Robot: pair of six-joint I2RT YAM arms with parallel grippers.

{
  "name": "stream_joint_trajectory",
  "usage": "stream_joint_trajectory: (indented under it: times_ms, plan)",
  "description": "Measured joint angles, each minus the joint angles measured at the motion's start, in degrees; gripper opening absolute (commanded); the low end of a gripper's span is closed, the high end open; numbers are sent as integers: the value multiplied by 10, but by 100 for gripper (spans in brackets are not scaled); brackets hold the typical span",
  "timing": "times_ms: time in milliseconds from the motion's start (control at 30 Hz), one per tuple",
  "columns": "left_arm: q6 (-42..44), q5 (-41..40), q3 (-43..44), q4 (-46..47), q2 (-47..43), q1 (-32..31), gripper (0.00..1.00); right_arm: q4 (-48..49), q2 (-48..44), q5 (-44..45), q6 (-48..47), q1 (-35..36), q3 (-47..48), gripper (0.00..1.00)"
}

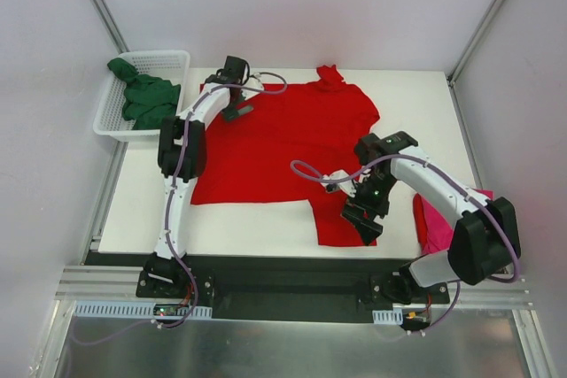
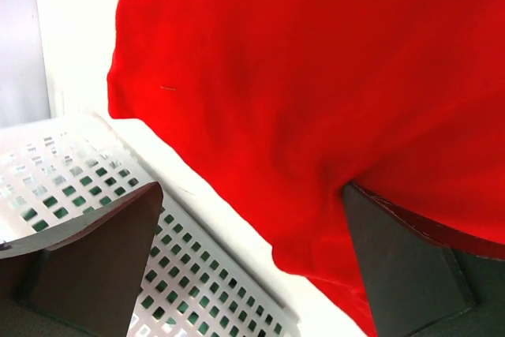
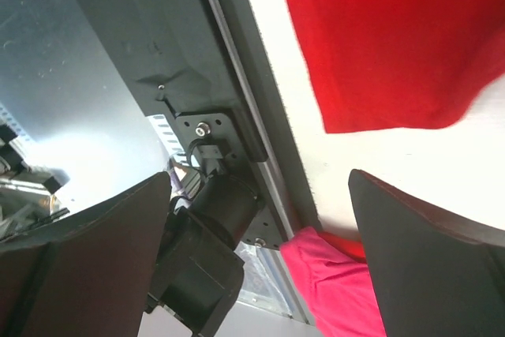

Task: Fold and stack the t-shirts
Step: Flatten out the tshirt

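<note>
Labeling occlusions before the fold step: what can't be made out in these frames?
- Pink t-shirt: in the top view it lies mostly under the right arm; the right wrist view cuts it off at the bottom edge.
- Green t-shirt: bunched in the basket, so its layout is unreadable.
- Left tool: contact with the red t-shirt is unclear, since its own body blocks the top view.
- Right tool: same problem.

The red t-shirt (image 1: 275,143) is soft matt cloth, the basket (image 1: 164,56) is white plastic mesh, and the table (image 1: 416,104) surface is smooth and matt.

A white mesh basket (image 1: 168,63) sits at the far left corner of the white table (image 1: 416,104).
</note>
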Motion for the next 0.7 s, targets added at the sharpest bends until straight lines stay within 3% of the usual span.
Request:
stream_joint_trajectory:
  times_ms: [267, 467, 700]
  plan:
    - [-48, -2, -82, 5, -59, -8, 99, 54, -3, 33, 42, 45, -55, 100]
    - [-78, -2, -137, -2, -162, -33, 99, 120, 8, 32, 62, 83, -76, 100]
    - [-88, -10, -184, 6, -316, -70, 99, 172, 82, 16, 76, 106, -70, 100]
